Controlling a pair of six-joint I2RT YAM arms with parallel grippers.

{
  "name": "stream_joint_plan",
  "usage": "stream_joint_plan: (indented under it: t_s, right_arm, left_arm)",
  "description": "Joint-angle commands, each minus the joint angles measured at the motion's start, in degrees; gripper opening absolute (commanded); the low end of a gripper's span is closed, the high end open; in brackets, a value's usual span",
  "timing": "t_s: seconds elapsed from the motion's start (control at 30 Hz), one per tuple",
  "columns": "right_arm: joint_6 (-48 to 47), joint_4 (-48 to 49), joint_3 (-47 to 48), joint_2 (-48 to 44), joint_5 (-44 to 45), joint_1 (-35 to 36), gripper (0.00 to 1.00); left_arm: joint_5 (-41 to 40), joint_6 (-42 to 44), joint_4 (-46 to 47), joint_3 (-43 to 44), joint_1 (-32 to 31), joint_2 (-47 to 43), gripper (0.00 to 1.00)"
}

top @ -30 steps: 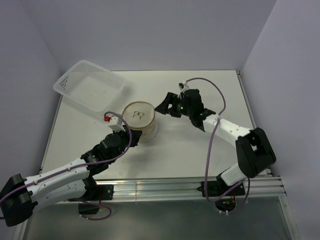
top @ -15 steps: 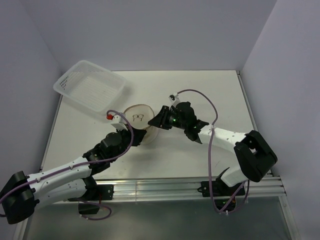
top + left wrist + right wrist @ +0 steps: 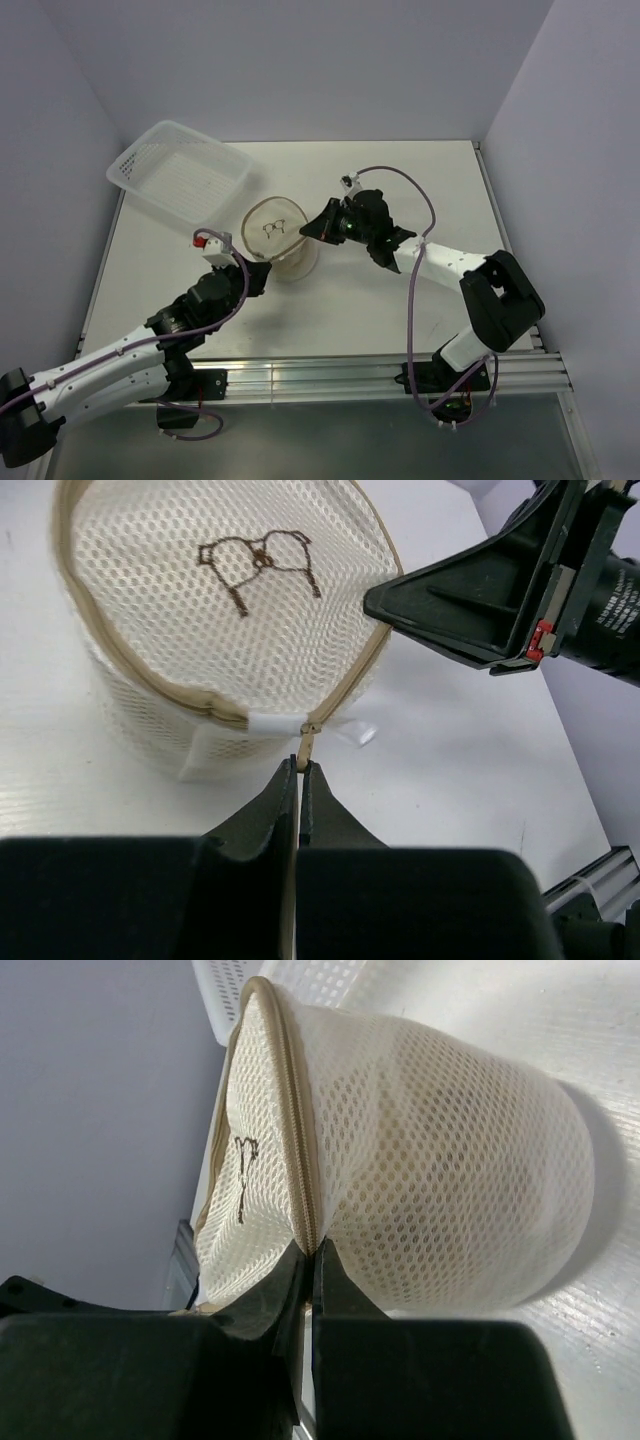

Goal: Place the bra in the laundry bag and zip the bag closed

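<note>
The laundry bag (image 3: 278, 240) stands mid-table (image 3: 430, 200), between my arms. My left tool (image 3: 299, 780) is pinching the zipper pull (image 3: 306, 748), and the right tool (image 3: 311, 1260) is pinching the rim (image 3: 296, 1130). Both holds look thin to me — if one slips, I'd expect the bag to drag or tip and the zip to stall.

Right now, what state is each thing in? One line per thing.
Round white mesh laundry bag, tan zip rim: upright, lid down.
Left claw: shut on zip pull.
Right claw: shut on the bag's rim.
White perforated plastic basket: tilted.
</note>
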Motion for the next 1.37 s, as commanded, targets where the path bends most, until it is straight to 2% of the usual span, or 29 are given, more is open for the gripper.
stream_joint_plan:
  t_s: [0.0,0.17,0.33,0.37,0.43,0.47,0.5,0.53,0.57,0.8,1.1,1.2,1.33]
  right_arm:
    - [-5.19,-1.2,3.34,1.64,2.47,-4.41,0.0]
    - [-6.33,-1.99,5.01,2.52,0.79,-6.62,0.0]
    - [-6.25,-2.87,5.54,2.78,-1.67,-6.27,0.0]
    - [-6.16,-2.96,5.45,2.43,-1.93,-6.0,0.0]
    - [-5.63,-3.05,4.93,1.3,-1.94,-5.91,0.19]
    - [-5.63,-3.4,4.84,0.77,-1.59,-5.91,0.3]
    - [-5.89,-4.62,4.93,0.15,-1.24,-5.91,0.6]
    - [-6.07,-5.41,4.93,-1.33,0.33,-5.91,0.77]
    - [-6.59,-7.16,5.01,-2.39,1.39,-5.91,0.99]
    - [-10.2,-12.53,2.39,-17.48,9.3,-6.0,1.0]
    - [-13.63,-17.02,-5.43,-43.59,28.88,-6.18,1.0]
    - [-14.24,-17.72,-7.37,-48.01,32.85,-6.18,1.0]
    - [-13.72,-17.55,-8.87,-48.72,33.05,-6.18,1.0]
  left_arm:
    - [-7.38,1.48,-6.78,-0.24,-0.07,-4.5,0.0]
    - [-10.71,-2.48,-12.24,-1.21,0.02,-5.31,0.0]
    - [-9.32,-0.64,-9.71,1.16,0.02,-5.66,0.0]
    - [-8.71,0.06,-8.57,2.12,0.02,-5.4,0.07]
    - [-7.21,1.82,-8.56,6.16,0.02,-4.96,0.3]
    - [-6.95,2.17,-9.34,7.65,0.02,-4.78,0.64]
    - [-6.42,3.39,-9.87,10.71,0.02,-4.6,0.79]
    - [-6.16,4.02,-10.48,12.31,0.02,-4.6,0.95]
    - [-5.98,5.24,-11.53,14.85,0.02,-4.78,0.99]
    - [-6.15,9.29,-19.01,23.92,0.01,-6.62,0.99]
    - [-7.29,13.78,-27.62,28.58,0.01,-8.47,0.99]
    - [-7.47,13.95,-27.72,27.8,-0.07,-9.6,0.99]
    - [-5.8,14.57,-25.43,25.6,0.02,-10.49,0.99]
